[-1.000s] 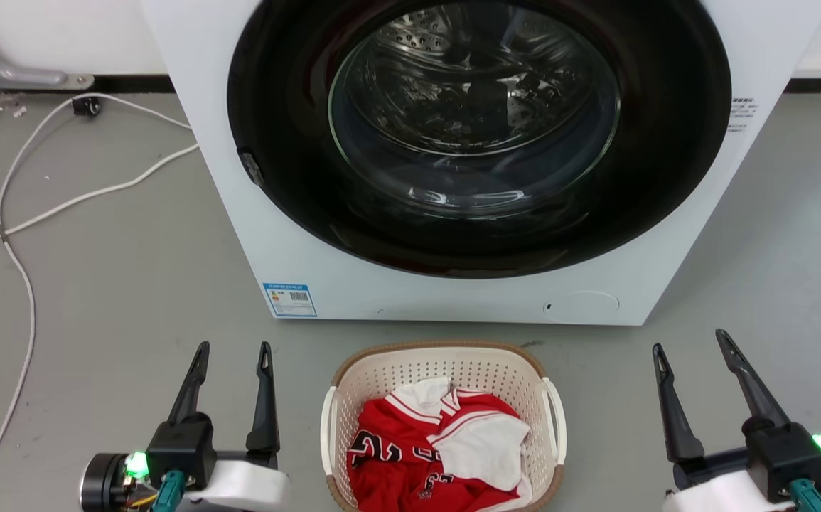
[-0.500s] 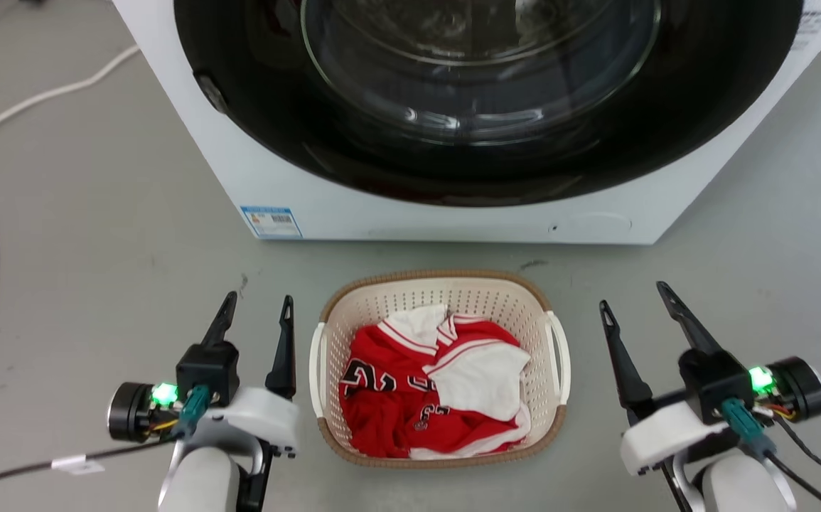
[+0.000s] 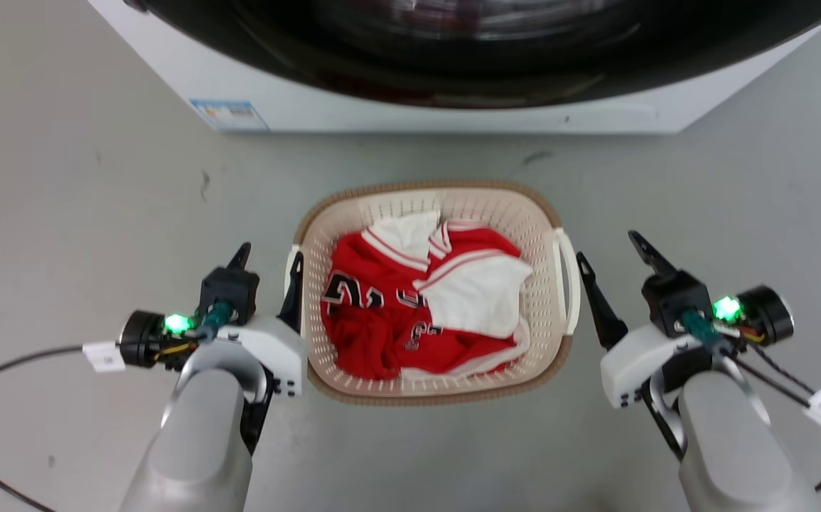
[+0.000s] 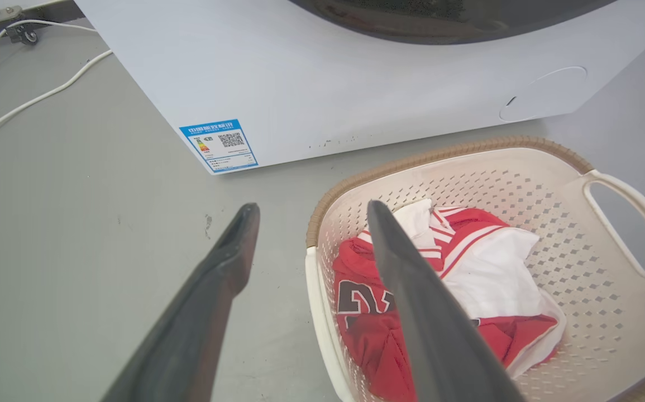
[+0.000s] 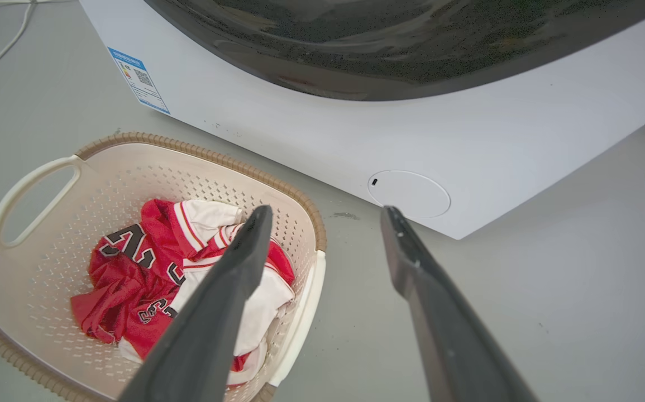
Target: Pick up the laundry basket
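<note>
Both my grippers are low over a grey floor [image 3: 83, 178], one on each side of the laundry basket [image 3: 424, 188].

The left gripper [image 3: 271, 254] has its two dark fingers spread, with nothing between them. The basket sits just off its inner finger, and that finger's tip is right at the basket's white left handle [image 3: 288, 267]; I cannot tell whether they touch. In the left wrist view, the left gripper [image 4: 312, 207] points toward the basket's near corner. The near handle [image 4: 319, 312] runs up between the two fingers, and the inner finger crosses in front of the basket's perforated cream inside.

The right gripper [image 3: 607, 247] is also spread and empty. Its inner finger stands just outside the right handle [image 3: 568, 277], with a thin strip of floor between them. In the right wrist view, the right gripper [image 5: 326, 211] has the near handle [image 5: 300, 318] lying between its fingers, and the basket's brown woven rim [image 5: 199, 149] curves away past its inner finger.

The basket stands upright on the floor between the two grippers. A crumpled red and white jersey [image 3: 410, 306] with dark numbers lies inside.

Beyond both sets of fingertips stands a white washing machine [image 3: 453, 117] with a dark round door. A blue label [image 4: 219, 145] sits on its lower corner, ahead of the left gripper's fingertips.
</note>
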You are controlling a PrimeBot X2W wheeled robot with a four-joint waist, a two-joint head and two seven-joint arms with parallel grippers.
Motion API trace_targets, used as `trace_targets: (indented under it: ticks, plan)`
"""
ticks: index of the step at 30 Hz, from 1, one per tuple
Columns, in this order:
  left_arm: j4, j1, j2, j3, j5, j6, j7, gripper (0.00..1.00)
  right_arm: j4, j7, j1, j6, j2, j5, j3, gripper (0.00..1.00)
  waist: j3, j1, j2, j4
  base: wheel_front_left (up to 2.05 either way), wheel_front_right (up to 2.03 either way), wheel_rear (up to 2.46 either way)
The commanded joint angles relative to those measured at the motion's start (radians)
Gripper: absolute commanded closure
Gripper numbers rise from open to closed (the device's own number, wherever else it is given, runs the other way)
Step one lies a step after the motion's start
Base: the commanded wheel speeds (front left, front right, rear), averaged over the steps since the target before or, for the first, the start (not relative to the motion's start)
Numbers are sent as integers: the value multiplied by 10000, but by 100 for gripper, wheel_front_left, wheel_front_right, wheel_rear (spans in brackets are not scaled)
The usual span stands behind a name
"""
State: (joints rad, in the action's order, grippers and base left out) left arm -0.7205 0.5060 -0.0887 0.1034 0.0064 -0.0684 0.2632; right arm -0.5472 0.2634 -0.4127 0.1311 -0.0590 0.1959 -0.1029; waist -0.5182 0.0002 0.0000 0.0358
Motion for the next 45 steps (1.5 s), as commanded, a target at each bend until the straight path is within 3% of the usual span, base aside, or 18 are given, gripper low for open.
trace_targets:
  ticks: [1,16,35,36,37,38,45]
  plan:
    - [-365,477,-55,50,23,-34,25,0,-377,21,-520,-7,-71,-4,-50,0,-864,-2,0,-8,0,0,0]
    - [-2728,2467,-75,377,-84,-170,25,0,-3305,21,-2760,-7,-51,-151,-271,0,-2813,-2,0,55,0,0,0]
    - [-3970,3478,18,724,-238,-93,25,0,-5117,21,-4051,-7,48,-168,-174,0,-3937,-2,0,3,0,0,0]
    - [-3999,3494,29,741,-264,-111,25,0,-5138,23,-4106,-7,53,-162,-176,28,-3948,-2,0,-6,0,0,0]
    - [-4030,3509,37,756,-285,-130,25,61,-5145,21,-4142,-8,55,-179,-159,94,-3956,-2,0,-15,0,0,0]
    - [-4059,3532,43,771,-289,-137,25,100,-5235,21,-4147,-7,56,-195,-182,100,-3954,-2,0,-27,0,0,0]
    - [-4309,3556,39,946,-313,-148,29,100,-5563,21,-4133,-5,13,-298,-304,100,-3716,-2,0,-51,0,0,0]
